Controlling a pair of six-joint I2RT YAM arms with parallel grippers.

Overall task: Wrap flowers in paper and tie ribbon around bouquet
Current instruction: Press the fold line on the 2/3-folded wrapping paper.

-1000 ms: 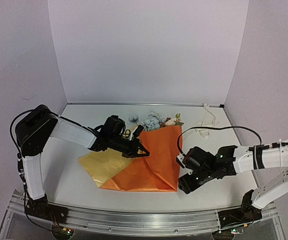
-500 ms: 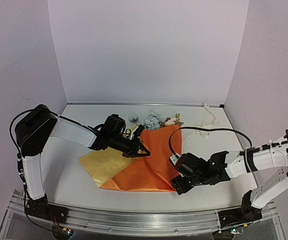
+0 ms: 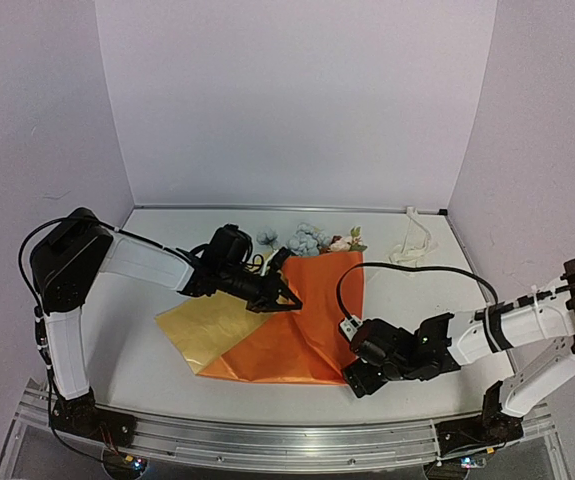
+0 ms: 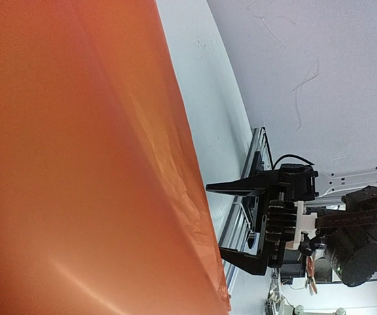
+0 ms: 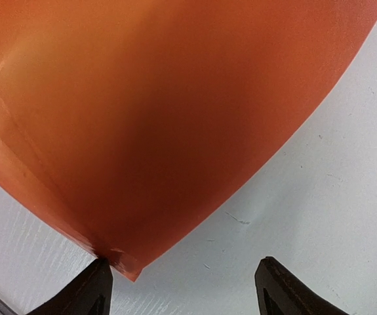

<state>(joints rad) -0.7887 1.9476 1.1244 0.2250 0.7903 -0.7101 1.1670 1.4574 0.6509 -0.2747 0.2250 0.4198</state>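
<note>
Orange paper (image 3: pixel 312 320) by flowers (image 3: pixel 307 238); left jaws clenched at its edge, right jaws released.

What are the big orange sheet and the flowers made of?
The sheet looks like thin glossy paper or foil: it shows creases and a soft sheen, orange on one face, yellow on the other. The flowers seem artificial, perhaps fabric, but are too small to tell.

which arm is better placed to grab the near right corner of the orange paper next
Right. The right gripper is open at that corner of the paper, one fingertip beside it. The left gripper is shut on the paper's folded edge near the middle, so probably busy.
</note>
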